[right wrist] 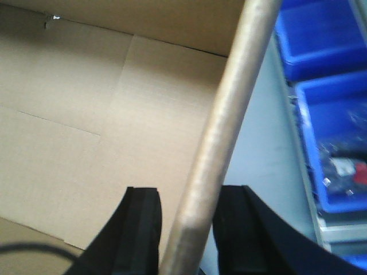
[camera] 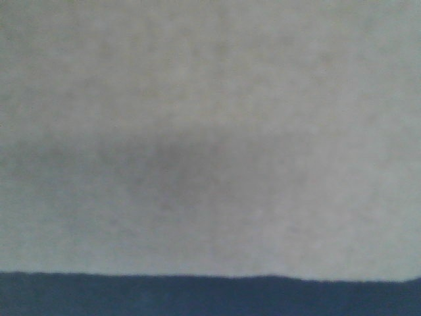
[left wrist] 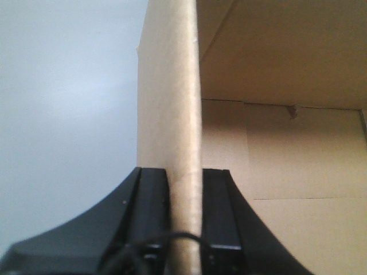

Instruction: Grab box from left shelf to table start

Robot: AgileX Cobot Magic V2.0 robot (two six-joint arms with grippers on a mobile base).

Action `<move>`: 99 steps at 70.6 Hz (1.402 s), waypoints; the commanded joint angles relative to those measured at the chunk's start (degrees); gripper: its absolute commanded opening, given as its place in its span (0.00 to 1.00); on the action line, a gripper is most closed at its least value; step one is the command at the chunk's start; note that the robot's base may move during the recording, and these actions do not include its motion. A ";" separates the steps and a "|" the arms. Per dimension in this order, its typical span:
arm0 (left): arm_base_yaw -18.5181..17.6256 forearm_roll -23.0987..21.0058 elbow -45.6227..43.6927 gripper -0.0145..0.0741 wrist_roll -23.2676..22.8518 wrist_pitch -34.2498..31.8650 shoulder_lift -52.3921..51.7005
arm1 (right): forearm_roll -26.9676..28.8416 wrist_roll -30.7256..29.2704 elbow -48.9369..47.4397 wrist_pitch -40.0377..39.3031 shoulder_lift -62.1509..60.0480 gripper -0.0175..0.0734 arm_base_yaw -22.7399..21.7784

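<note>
Both side walls of the open brown corrugated cardboard box point(left wrist: 287, 149) are clamped: the left wall is pinched by the black left gripper point(left wrist: 183, 172), the right wall by the black right gripper point(right wrist: 188, 192), with blue plastic bins point(right wrist: 332, 143) seen just beyond.

Stockroom or warehouse picking area. You can see blue plastic bins point(right wrist: 327, 114) holding blurred small items, set in a pale metal rack point(right wrist: 344, 232), and beside them an open corrugated carton point(right wrist: 86, 126): storage and shipping fittings.
</note>
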 commanded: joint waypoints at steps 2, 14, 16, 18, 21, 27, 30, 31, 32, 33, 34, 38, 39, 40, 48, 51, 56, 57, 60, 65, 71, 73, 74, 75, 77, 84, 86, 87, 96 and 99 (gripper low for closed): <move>-1.10 -14.72 -2.70 0.06 -1.41 -10.90 -0.13 | 6.68 -1.79 -1.51 -6.90 0.59 0.26 0.46; -1.10 -14.72 -2.70 0.06 -1.41 -10.90 -0.13 | 6.68 -1.79 -1.51 -6.90 0.59 0.26 0.46; -1.10 -14.72 -2.70 0.06 -1.41 -10.90 -0.13 | 6.68 -1.79 -1.51 -6.90 0.59 0.26 0.46; -1.10 -14.72 -2.70 0.06 -1.41 -10.90 -0.13 | 6.68 -1.79 -1.51 -6.90 0.59 0.26 0.46; -1.10 -14.72 -2.70 0.06 -1.41 -10.90 -0.13 | 6.68 -1.79 -1.51 -6.90 0.59 0.26 0.46; -1.10 -14.72 -2.70 0.06 -1.41 -10.90 -0.13 | 6.68 -1.79 -1.51 -6.90 0.59 0.26 0.46; -1.10 -14.72 -2.70 0.06 -1.41 -10.90 -0.13 | 6.68 -1.79 -1.51 -6.90 0.59 0.26 0.46; -1.10 -14.72 -2.70 0.06 -1.41 -10.90 -0.13 | 6.68 -1.79 -1.51 -6.90 0.59 0.26 0.46; -1.10 -14.72 -2.70 0.06 -1.41 -10.90 -0.13 | 6.68 -1.79 -1.51 -6.90 0.59 0.26 0.46; -1.10 -14.72 -2.70 0.06 -1.41 -10.90 -0.13 | 6.68 -1.79 -1.51 -6.90 0.59 0.26 0.46; -1.10 -14.72 -2.70 0.06 -1.41 -10.90 -0.13 | 6.68 -1.79 -1.51 -6.90 0.59 0.26 0.46; -1.10 -14.72 -2.70 0.06 -1.41 -10.90 -0.13 | 6.68 -1.79 -1.51 -6.90 0.59 0.26 0.46; -1.10 -14.72 -2.70 0.06 -1.41 -10.90 -0.13 | 6.68 -1.79 -1.51 -6.90 0.59 0.26 0.46; -1.10 -14.72 -2.70 0.06 -1.41 -10.90 -0.13 | 6.68 -1.79 -1.51 -6.90 0.59 0.26 0.46; -1.10 -14.72 -2.70 0.06 -1.41 -10.90 -0.13 | 6.68 -1.79 -1.51 -6.90 0.59 0.26 0.46; -1.10 -14.72 -2.70 0.06 -1.41 -10.90 -0.13 | 6.68 -1.79 -1.51 -6.90 0.59 0.26 0.46; -1.10 -14.72 -2.70 0.06 -1.41 -10.90 -0.13 | 6.68 -1.79 -1.51 -6.90 0.59 0.26 0.46; -1.10 -14.72 -2.70 0.06 -1.41 -10.90 -0.13 | 6.68 -1.79 -1.51 -6.90 0.59 0.26 0.46; -1.10 -14.72 -2.70 0.06 -1.41 -10.90 -0.13 | 6.68 -1.79 -1.51 -6.90 0.59 0.26 0.46; -1.10 -14.72 -2.70 0.06 -1.41 -10.90 -0.13 | 6.68 -1.79 -1.51 -6.90 0.59 0.26 0.46; -1.10 -14.72 -2.70 0.06 -1.41 -10.90 -0.13 | 6.68 -1.79 -1.51 -6.90 0.59 0.26 0.46; -1.10 -14.72 -2.70 0.06 -1.41 -10.90 -0.13 | 6.68 -1.79 -1.51 -6.90 0.59 0.26 0.46; -1.10 -14.72 -2.70 0.06 -1.41 -10.90 -0.13 | 6.68 -1.79 -1.51 -6.90 0.59 0.26 0.46; -1.10 -14.72 -2.70 0.06 -1.41 -10.90 -0.13 | 6.68 -1.79 -1.51 -6.90 0.59 0.26 0.46; -1.10 -14.72 -2.70 0.06 -1.41 -10.90 -0.13 | 6.68 -1.79 -1.51 -6.90 0.59 0.26 0.46; -1.10 -14.72 -2.70 0.06 -1.41 -10.90 -0.13 | 6.68 -1.79 -1.51 -6.90 0.59 0.26 0.46; -1.10 -14.72 -2.70 0.06 -1.41 -10.90 -0.13 | 6.68 -1.79 -1.51 -6.90 0.59 0.26 0.46; -1.10 -14.72 -2.70 0.06 -1.41 -10.90 -0.13 | 6.68 -1.79 -1.51 -6.90 0.59 0.26 0.46; -1.10 -14.72 -2.70 0.06 -1.41 -10.90 -0.13 | 6.68 -1.79 -1.51 -6.90 0.59 0.26 0.46; -1.10 -14.72 -2.70 0.06 -1.41 -10.90 -0.13 | 6.68 -1.79 -1.51 -6.90 0.59 0.26 0.46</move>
